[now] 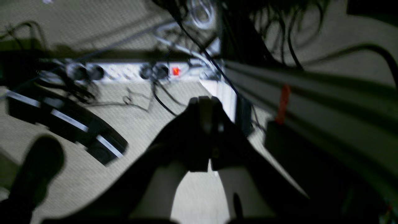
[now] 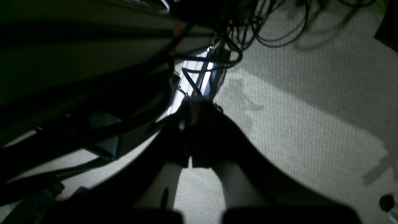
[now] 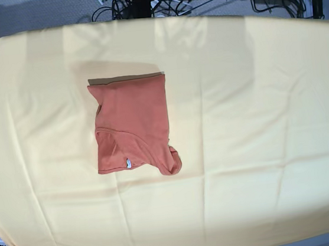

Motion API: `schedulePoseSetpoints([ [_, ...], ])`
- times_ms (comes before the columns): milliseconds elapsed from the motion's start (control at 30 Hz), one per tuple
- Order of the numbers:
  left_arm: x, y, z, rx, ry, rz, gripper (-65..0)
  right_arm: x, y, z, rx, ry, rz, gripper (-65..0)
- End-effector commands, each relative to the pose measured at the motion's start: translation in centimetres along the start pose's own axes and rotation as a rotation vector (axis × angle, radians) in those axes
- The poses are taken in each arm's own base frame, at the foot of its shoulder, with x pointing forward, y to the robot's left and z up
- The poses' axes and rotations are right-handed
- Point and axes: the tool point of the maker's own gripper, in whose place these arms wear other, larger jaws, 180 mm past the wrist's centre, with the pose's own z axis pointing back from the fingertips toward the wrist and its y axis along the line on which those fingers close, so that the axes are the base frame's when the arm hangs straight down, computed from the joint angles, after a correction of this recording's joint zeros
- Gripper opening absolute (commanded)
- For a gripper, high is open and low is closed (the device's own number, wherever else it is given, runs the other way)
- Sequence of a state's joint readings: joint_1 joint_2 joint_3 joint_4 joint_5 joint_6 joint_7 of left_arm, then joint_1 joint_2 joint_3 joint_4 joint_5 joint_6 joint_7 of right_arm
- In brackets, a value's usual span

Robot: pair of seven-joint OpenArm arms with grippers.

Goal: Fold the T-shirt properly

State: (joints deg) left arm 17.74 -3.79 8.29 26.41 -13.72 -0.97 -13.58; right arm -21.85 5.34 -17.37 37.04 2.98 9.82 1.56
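our left gripper (image 1: pixel 205 104) jaws pressed together, empty, aimed down off the table edge, our right gripper (image 2: pixel 195 104) likewise closed, empty, both arms outside base view

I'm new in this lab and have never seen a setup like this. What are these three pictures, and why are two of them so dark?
It is a robot with two arms, and each arm ends in a pincer with a small camera mounted just behind it. The two dark pictures come from those wrist cameras. Both arms seem to be pulled away from the table, so the cameras look at carpet, cables and a power strip on the floor. The dark shape in the middle of each is the pincer itself: the left pincer and the right pincer. Both look closed, and neither holds anything.

The bright picture is the base camera, looking down at the work surface. A large pale yellow cloth covers the table. On it lies the rust-orange T-shirt, already folded into a rough rectangle, with a small white tag showing near its lower edge.
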Motion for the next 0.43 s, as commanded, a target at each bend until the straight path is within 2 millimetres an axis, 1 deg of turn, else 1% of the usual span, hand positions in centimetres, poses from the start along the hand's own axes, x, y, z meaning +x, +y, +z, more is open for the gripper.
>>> schedulePoseSetpoints([
  [0,-0.3,-0.7,0.1,-0.007,-0.002,0.011,-65.0,0.0,0.1,0.1,0.004,-0.012,-0.002,-65.0],
  [100,-0.8,-0.7,0.1,0.001,0.022,0.012,-65.0,0.0,0.1,0.1,0.003,-0.012,-0.002,-65.0],
  [200,-1.7,-1.0,0.2,-0.009,0.052,-0.004,-65.0,0.0,0.1,0.1,-0.004,-0.012,-0.003,-65.0],
  [300,-1.5,-2.2,0.2,-0.046,0.022,-0.056,-65.0,0.2,0.8,-0.1,0.002,-0.016,-0.011,-65.0],
  [400,-1.9,-3.3,0.3,-0.077,0.032,-0.1,-65.0,0.3,1.0,-0.1,0.005,-0.018,-0.012,-65.0],
])
